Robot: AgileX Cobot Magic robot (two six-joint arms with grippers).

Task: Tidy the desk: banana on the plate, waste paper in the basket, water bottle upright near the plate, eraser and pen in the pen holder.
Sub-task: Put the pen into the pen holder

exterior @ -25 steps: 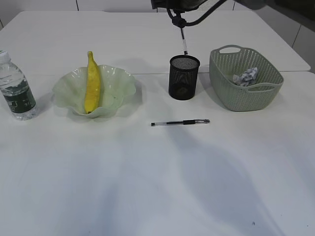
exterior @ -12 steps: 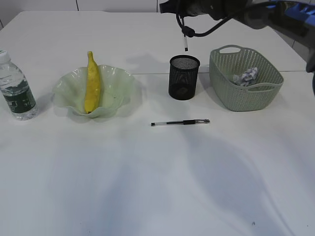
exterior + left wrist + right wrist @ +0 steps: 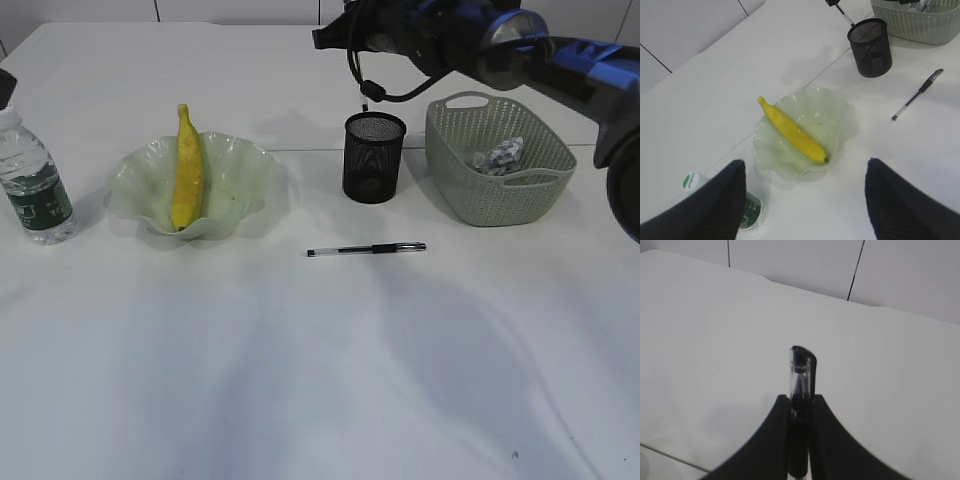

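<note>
On the white table (image 3: pixel 300 380), one pen (image 3: pixel 366 249) is lying nearest the camera, flat and crosswise, apart from everything else, in front of the pen holder.

Behind it, four things are standing in a rough row. One water bottle (image 3: pixel 32 180) is standing upright at the far left, white cap on top, near the plate. One pale green plate (image 3: pixel 250 170) with a ruffled rim is sitting next to it, and one banana (image 3: pixel 187 175) is lying inside it, its stem end pointing away over the rear rim. One black mesh pen holder (image 3: pixel 373 157) is standing right of the plate. One sage green basket (image 3: pixel 497 165) is sitting just beside it on the right, with one ball of waste paper (image 3: pixel 499 155) lying inside. The eraser is not showing in any view.

Farther back and higher, the right gripper (image 3: pixel 800 405) is hanging above the pen holder with its jaws pinched narrowly on a second pen (image 3: pixel 801 375); in the exterior view only this pen's lower tip is showing, just above the holder's rim.

The left gripper (image 3: pixel 802 197) is hovering over the plate and bottle with its jaws spread wide, holding nothing.

That is making two pens and one of every other thing.
</note>
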